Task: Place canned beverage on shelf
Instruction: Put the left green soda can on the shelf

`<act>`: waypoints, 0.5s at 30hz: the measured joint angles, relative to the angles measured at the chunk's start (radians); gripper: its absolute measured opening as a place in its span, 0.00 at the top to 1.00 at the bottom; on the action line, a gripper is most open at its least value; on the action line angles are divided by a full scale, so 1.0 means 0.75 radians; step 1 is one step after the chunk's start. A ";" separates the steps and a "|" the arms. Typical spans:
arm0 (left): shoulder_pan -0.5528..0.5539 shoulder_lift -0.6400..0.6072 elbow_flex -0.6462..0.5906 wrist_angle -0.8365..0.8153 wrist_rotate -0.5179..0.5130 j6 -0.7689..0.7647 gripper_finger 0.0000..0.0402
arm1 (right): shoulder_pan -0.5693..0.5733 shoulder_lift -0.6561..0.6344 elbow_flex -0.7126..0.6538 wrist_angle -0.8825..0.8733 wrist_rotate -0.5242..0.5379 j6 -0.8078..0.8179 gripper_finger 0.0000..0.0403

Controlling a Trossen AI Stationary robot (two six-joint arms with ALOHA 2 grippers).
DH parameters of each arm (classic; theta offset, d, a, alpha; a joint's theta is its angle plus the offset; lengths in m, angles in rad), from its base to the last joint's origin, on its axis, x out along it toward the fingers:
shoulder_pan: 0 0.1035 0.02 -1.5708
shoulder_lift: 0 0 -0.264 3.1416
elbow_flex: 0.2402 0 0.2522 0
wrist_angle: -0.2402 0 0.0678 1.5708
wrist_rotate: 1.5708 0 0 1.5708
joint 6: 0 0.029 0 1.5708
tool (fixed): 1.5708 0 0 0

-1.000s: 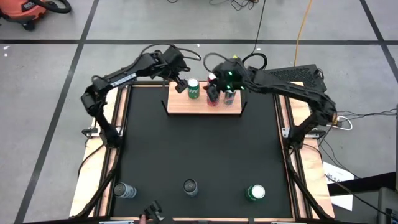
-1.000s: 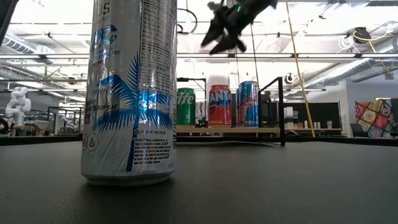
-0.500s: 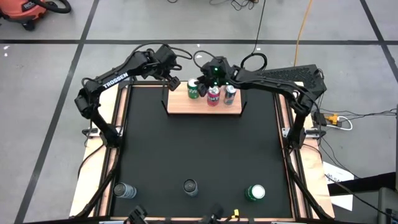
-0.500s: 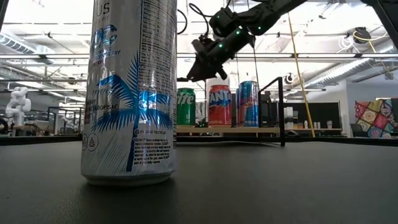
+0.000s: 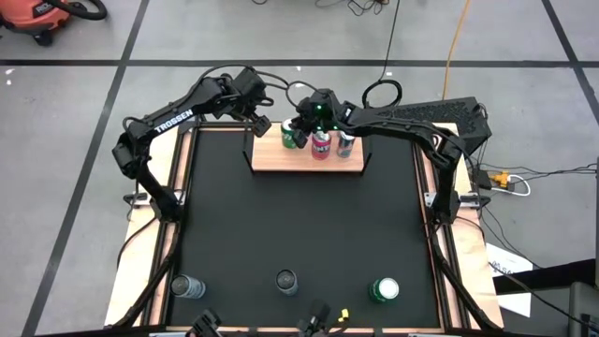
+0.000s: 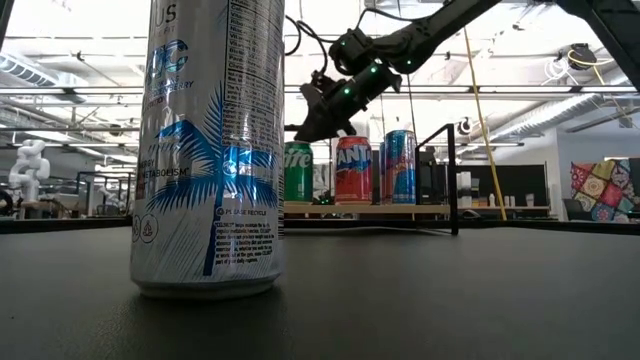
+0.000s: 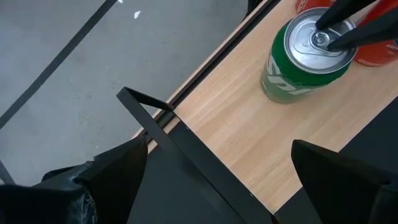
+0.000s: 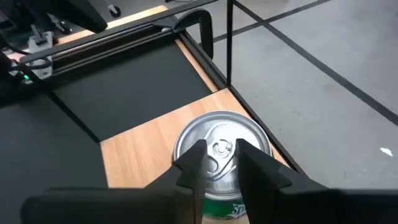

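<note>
The shelf [image 5: 309, 159], a light-wood board with black rod uprights, lies at the table's far edge. On it stand a green can [image 5: 289, 137], a red can [image 5: 321, 145] and a blue-silver can [image 5: 345, 142], all upright in a row. My right gripper [image 8: 221, 163] is over the green can's top [image 8: 217, 140], its fingers a narrow gap apart with nothing between them. My left gripper [image 7: 227, 186] stands wide open above the shelf's left end, near the rod upright [image 7: 155, 121], touching nothing. My right gripper's fingertips [image 7: 329, 34] stand at the middle of the green can's lid, by the tab [image 7: 319, 40]. They come slanting down from the table's right. Whether they touch the lid I cannot tell. The can stands upright on the shelf.
Three more cans stand along the table's near edge: a silver one [image 5: 187, 286], a dark one [image 5: 285, 281] and a green one [image 5: 385, 290]. In the low view the white can with a blue palm [image 6: 210, 150] fills the near left. The black tabletop [image 5: 299, 225] lies between.
My right gripper has come down and toward the table's left, from above the red can to just over the green can's top. In the low view its fingers have drawn closer together. The cans have kept their places.
</note>
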 joint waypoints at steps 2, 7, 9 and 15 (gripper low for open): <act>0.000 0.000 0.000 -0.007 0.000 0.000 0.03 | 0.000 0.000 0.000 0.000 0.038 -0.017 0.83; 0.000 0.000 0.000 -0.013 -0.001 0.000 0.03 | -0.007 0.000 0.000 -0.007 0.100 -0.042 0.83; 0.000 0.000 0.000 -0.012 -0.001 0.000 0.03 | -0.014 0.000 0.000 -0.013 0.103 -0.043 0.83; 0.001 0.000 0.000 -0.012 -0.001 0.001 0.03 | -0.026 -0.001 0.000 -0.016 0.104 -0.053 0.83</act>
